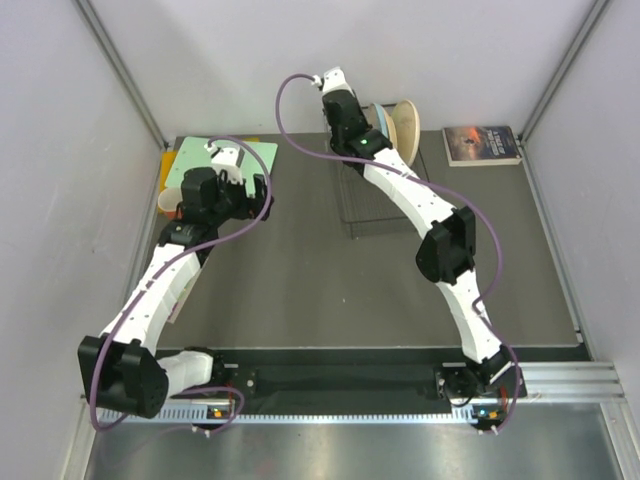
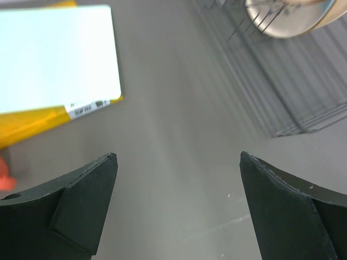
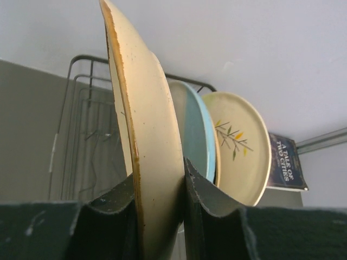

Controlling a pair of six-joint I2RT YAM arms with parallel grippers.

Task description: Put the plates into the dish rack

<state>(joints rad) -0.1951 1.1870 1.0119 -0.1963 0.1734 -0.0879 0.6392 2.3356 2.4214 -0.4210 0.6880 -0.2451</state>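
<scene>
My right gripper [image 3: 157, 189] is shut on the rim of a cream plate [image 3: 152, 141], held upright on edge over the black wire dish rack [image 3: 81, 108]. Behind it stand a light blue plate [image 3: 196, 130] and a peach-tan plate with a leaf pattern [image 3: 241, 141]. From above, the right gripper [image 1: 350, 125] is at the far end of the dish rack [image 1: 375, 205], next to the standing plates [image 1: 405, 125]. My left gripper [image 2: 179, 162] is open over bare table, nothing between its fingers; from above the left gripper [image 1: 258, 190] is left of the rack.
A green folder [image 1: 240, 152] on a yellow sheet lies at the back left, seen as the pale folder [image 2: 54, 54] in the left wrist view. A book [image 1: 482, 144] lies at the back right. A cup-like object [image 1: 168, 201] sits by the left wall.
</scene>
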